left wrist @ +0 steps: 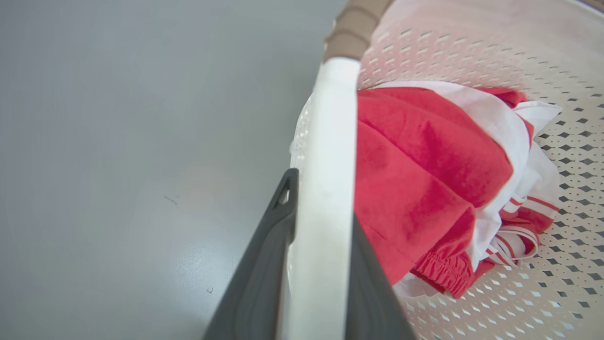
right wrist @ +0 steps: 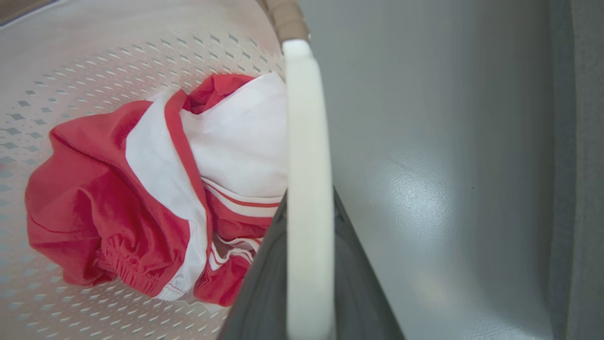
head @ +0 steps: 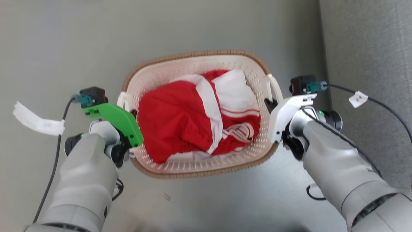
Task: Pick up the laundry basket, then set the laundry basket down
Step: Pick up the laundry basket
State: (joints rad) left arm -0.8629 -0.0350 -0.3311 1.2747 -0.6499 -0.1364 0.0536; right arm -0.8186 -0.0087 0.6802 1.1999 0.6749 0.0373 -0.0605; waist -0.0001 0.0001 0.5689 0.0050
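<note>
Cream perforated laundry basket (head: 154, 77), brown rim (head: 206, 53); red-and-white striped clothes (head: 173, 119).

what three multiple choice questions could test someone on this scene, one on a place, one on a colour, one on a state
1. Where does the clothing lie?
A) inside the laundry basket
B) on a shelf
C) on a chair

2. What colours is the clothing?
A) blue and yellow
B) red and white
C) all black

3. How is the left gripper?
A) open, away from the basket
B) shut on the clothing
C) shut on the basket's white side handle

Answers:
1 A, the head view shows it heaped within the perforated walls.
2 B, red cloth with white panels and stripes.
3 C, its dark fingers stand either side of the handle, pressed to it.
</note>
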